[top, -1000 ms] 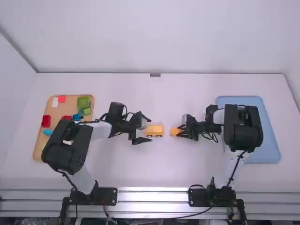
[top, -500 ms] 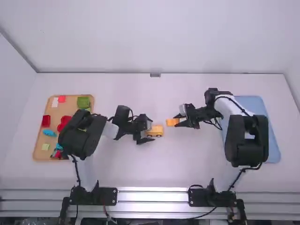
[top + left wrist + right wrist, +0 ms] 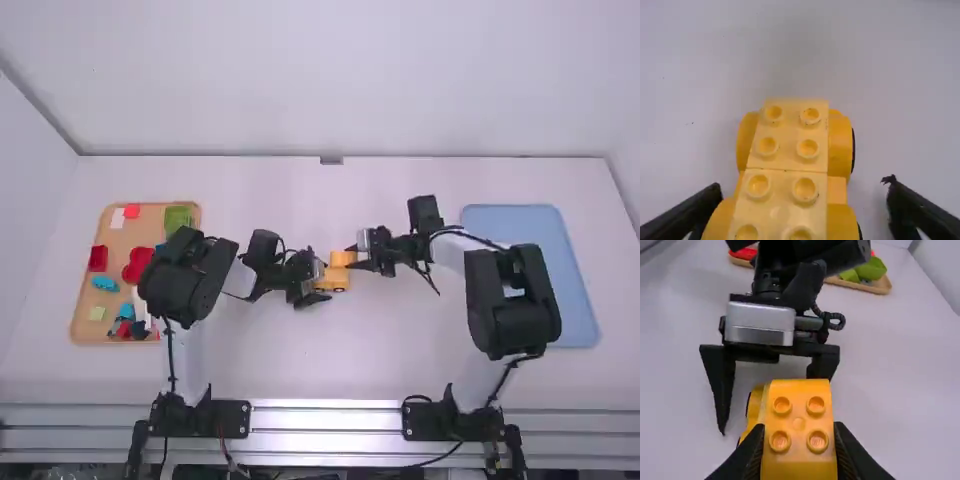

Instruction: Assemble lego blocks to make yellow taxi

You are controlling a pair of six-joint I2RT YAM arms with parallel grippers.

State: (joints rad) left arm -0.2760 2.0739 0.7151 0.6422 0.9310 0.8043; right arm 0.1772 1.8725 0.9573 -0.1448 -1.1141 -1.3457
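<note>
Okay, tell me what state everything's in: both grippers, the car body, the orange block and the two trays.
Left gripper: fingers open, around the car body
Right gripper: fingers shut on the orange block
Car body: upright, studs up
Orange block: held, studs showing; seating on the car body unclear
Wooden tray: holding loose pieces
Blue tray: flat on the table

No readable lettering, labels, numbers or signs on anything in the high view or either wrist view.
</note>
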